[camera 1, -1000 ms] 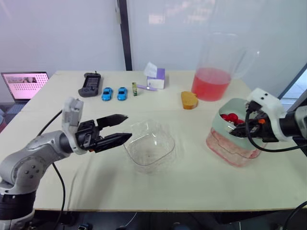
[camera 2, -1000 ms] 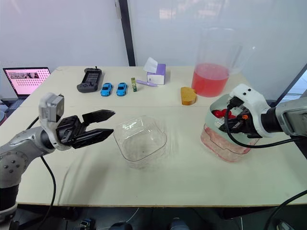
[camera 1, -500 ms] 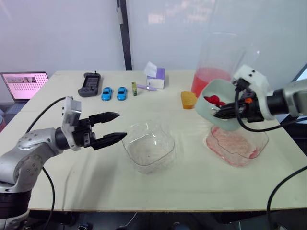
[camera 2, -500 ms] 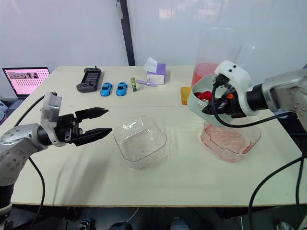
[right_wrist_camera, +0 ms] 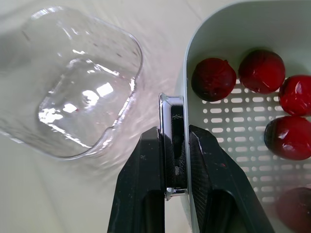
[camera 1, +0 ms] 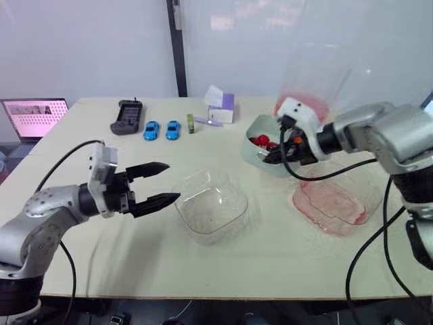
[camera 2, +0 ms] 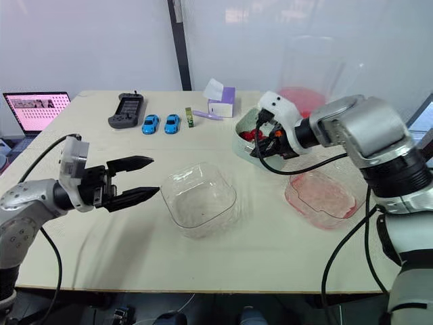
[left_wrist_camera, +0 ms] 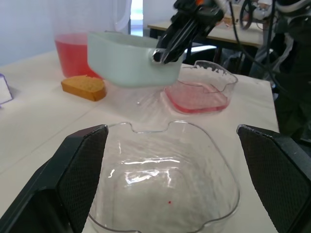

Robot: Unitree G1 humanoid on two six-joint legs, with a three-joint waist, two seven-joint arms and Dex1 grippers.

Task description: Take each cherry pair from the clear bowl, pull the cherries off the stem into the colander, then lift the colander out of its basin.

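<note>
We judge this to be the last step: the colander (left_wrist_camera: 127,62) is already out of its basin (camera 1: 331,203) and hangs in the air, clear of the worktop (camera 1: 284,257). It sits between the bowl (camera 1: 226,210) and the pitcher (left_wrist_camera: 73,53), off to the bowl side of the basin.

The right gripper (right_wrist_camera: 174,145) carries it, its fingers (right_wrist_camera: 141,194) closed on the colander's rim tab, one outside the wall and one inside. The left gripper (camera 1: 172,181) hovers just beside the bowl with its fingers spread wide, holding nothing.

With the lift made, we think the next move calls mostly for care. The grip is on one edge only, so the colander could tip or twist between the fingers, and it should be kept level. If it is to be set down, a bare patch of worktop away from the bowl and basin would suit.

As for contents, several dark red cherries (right_wrist_camera: 214,79) lie on the slotted floor of the colander, and we make out no stems on them. The bowl looks empty save for a tiny red speck on its bottom. The basin rests on the worktop with pinkish-red liquid in its bottom; its walls are clear. The pitcher holds red liquid.
</note>
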